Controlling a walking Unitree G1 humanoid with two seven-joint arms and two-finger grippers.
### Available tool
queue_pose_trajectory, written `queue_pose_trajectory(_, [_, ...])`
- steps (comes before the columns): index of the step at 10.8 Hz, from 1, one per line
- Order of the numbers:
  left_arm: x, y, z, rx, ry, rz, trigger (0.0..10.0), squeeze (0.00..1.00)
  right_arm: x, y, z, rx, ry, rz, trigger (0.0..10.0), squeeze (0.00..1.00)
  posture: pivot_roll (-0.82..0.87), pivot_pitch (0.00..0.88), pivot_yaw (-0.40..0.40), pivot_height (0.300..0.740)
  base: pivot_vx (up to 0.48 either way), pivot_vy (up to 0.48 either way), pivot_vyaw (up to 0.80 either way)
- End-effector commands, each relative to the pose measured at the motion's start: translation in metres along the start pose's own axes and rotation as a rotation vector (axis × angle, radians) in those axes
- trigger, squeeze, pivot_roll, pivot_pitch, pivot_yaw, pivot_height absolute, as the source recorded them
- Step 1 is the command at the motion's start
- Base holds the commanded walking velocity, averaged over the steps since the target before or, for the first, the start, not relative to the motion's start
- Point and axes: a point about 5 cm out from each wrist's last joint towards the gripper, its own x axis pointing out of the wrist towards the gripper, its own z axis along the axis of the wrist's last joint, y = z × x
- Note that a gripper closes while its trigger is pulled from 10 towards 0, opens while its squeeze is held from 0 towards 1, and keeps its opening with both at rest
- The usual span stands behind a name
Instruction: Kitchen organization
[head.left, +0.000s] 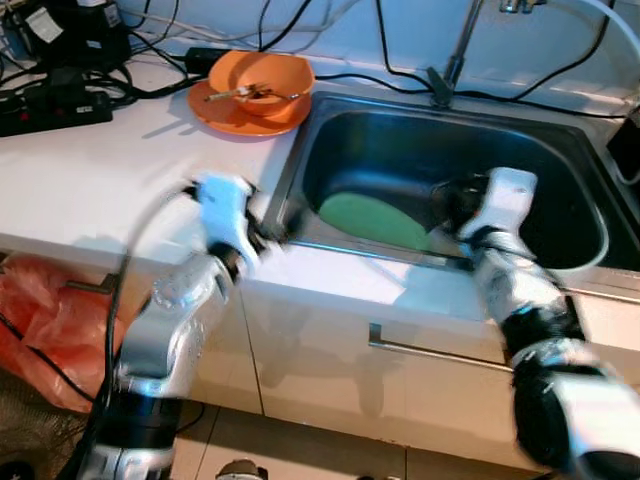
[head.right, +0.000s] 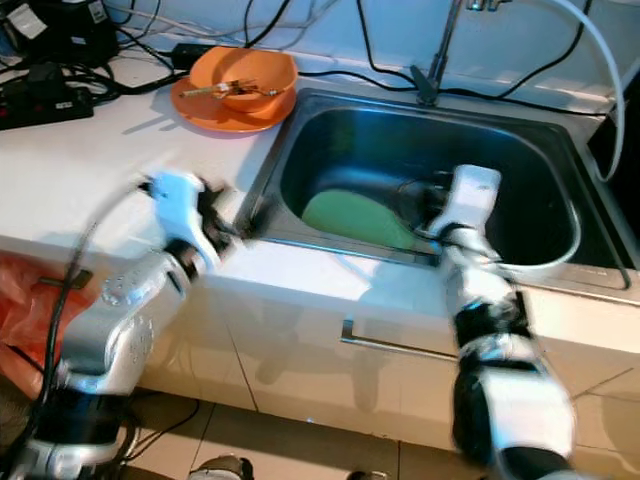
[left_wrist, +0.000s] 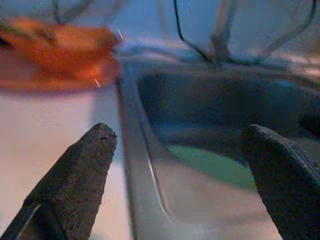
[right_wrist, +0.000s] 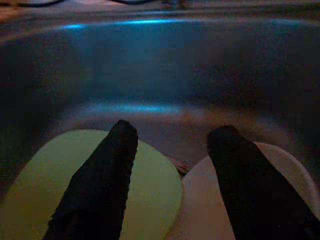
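Note:
A green plate (head.left: 375, 220) lies flat on the bottom of the steel sink (head.left: 400, 140), next to a white plate (right_wrist: 287, 172) that its edge overlaps. My right gripper (head.left: 445, 200) reaches down into the sink and hovers open just above the two plates (right_wrist: 175, 128), with nothing between its fingers. My left gripper (head.left: 280, 225) is open over the counter at the sink's front left corner (left_wrist: 180, 132), holding nothing. An orange bowl (head.left: 262, 80) with cutlery in it sits on an orange plate (head.left: 215, 112) at the back of the white counter.
A faucet (head.left: 450, 70) rises behind the sink. Cables and a black power strip (head.left: 50, 105) lie at the counter's back left. Below the counter are white cabinets with a bar handle (head.left: 440, 352), and a red plastic bag (head.left: 50, 320) hangs at the cabinet front to the left.

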Motion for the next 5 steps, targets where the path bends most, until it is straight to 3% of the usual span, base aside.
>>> queue_pose_trajectory(1, [0.001,0.005,0.005,0.003,-0.03,0.047,10.0,0.0,-0.003,0.004,0.003,-0.022,-0.039,0.025,10.0,1.0,0.15,0.065,-0.046,0.74,0.0,0.0,0.0])
queue_pose_trajectory(2, [0.002,0.015,0.01,-0.011,-0.07,0.131,10.0,0.0,-0.009,0.02,0.004,-0.032,-0.087,0.092,10.0,1.0,0.14,0.056,-0.049,0.74,0.0,0.0,0.0])
queue_pose_trajectory(5, [0.002,0.017,0.01,-0.012,-0.075,0.143,10.0,0.0,-0.01,0.022,0.004,-0.035,-0.09,0.101,10.0,1.0,0.14,0.056,-0.049,0.74,0.0,0.0,0.0])
